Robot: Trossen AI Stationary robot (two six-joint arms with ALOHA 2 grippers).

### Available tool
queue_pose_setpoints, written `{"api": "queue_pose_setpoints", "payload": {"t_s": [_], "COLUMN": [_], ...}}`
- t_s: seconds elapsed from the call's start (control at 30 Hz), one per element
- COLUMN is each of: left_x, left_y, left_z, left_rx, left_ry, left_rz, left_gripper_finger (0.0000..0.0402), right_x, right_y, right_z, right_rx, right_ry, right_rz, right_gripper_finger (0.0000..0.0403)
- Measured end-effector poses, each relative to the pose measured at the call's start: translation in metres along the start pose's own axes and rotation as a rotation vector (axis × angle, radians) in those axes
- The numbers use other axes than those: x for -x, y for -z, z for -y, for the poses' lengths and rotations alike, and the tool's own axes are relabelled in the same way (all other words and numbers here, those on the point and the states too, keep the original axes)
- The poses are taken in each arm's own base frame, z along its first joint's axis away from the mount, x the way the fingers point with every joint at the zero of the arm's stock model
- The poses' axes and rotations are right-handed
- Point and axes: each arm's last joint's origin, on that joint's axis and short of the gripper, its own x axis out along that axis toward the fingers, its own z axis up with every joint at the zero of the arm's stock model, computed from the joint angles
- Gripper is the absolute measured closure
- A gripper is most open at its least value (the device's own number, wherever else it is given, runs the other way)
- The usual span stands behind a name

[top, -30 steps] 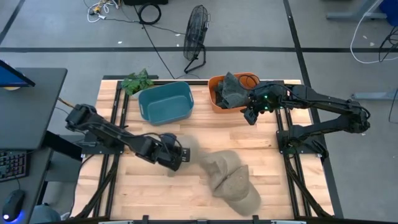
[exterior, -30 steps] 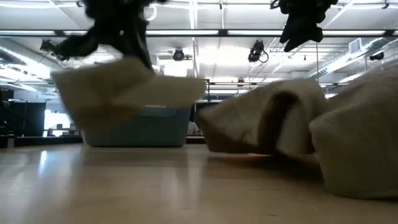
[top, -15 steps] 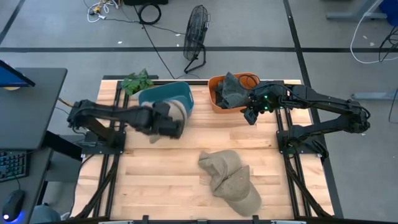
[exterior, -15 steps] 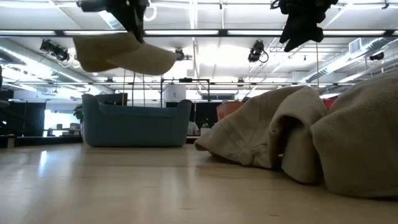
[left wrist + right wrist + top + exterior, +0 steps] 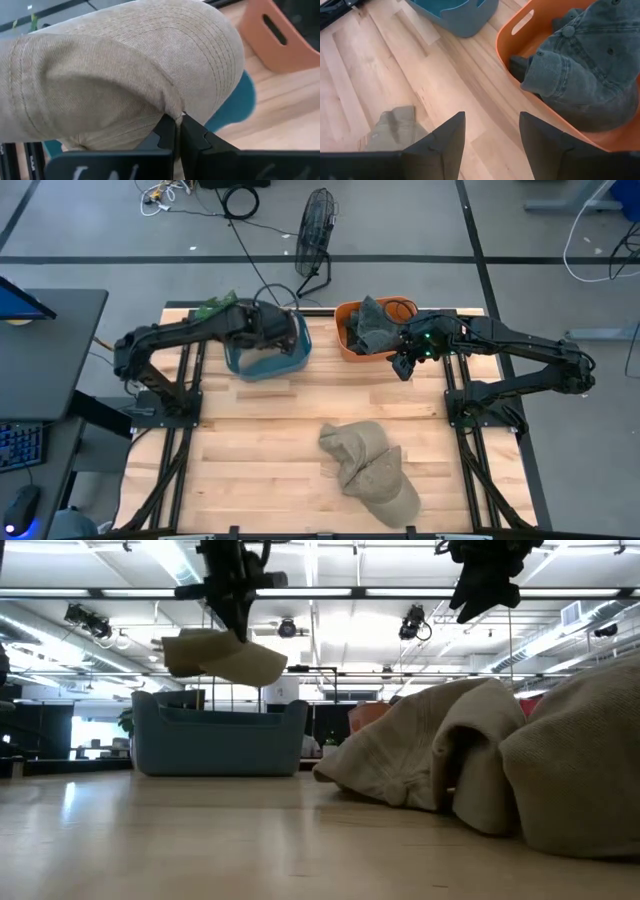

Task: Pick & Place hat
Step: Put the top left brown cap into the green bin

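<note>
Above the blue bin (image 5: 268, 352), left pincer (image 5: 178, 120) pinches the tan hat (image 5: 120, 75).

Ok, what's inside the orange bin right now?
The orange bin holds a dark grey cap, crumpled against its near wall. Whatever lies beneath that cap is covered. The right claw hangs open beside the bin, over bare wood.

Table: we saw a pale wooden table (image 5: 250, 450).
Far edge: we noted a blue bin (image 5: 262, 362) left of centre and an orange bin (image 5: 352, 346) right of centre.
Near edge: we found tan hats (image 5: 368, 468) heaped right of centre.
</note>
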Motion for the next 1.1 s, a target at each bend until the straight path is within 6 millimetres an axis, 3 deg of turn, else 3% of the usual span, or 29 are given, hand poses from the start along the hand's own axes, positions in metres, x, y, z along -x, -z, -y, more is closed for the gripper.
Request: {"api": "queue_pose_setpoints", "payload": {"t_s": [0.2, 0.47, 0.6, 1.1], "left_x": [-0.018, -0.066, -0.085, -0.112], "left_y": [-0.002, 0.005, 0.005, 0.001], "left_z": [0.005, 0.024, 0.024, 0.016], "left_rx": [-0.035, -0.105, -0.099, -0.094], "left_ry": [-0.042, -0.148, -0.19, -0.197], "left_rz": [-0.035, -0.137, -0.203, -0.352], "left_gripper_finger": [0.0396, 0.0396, 0.0394, 0.0377], "right_x": [0.0, 0.0, 0.0, 0.0], "right_y": [0.0, 0.0, 0.0, 0.0], "right_z": [0.0, 0.0, 0.0, 0.0], "right_rx": [0.0, 0.0, -0.008, -0.008], "right_ry": [0.0, 0.0, 0.0, 0.0], "right_rz": [0.0, 0.0, 0.0, 0.0], "right_gripper_finger": [0.0213, 0.0213, 0.0213, 0.0213]}}
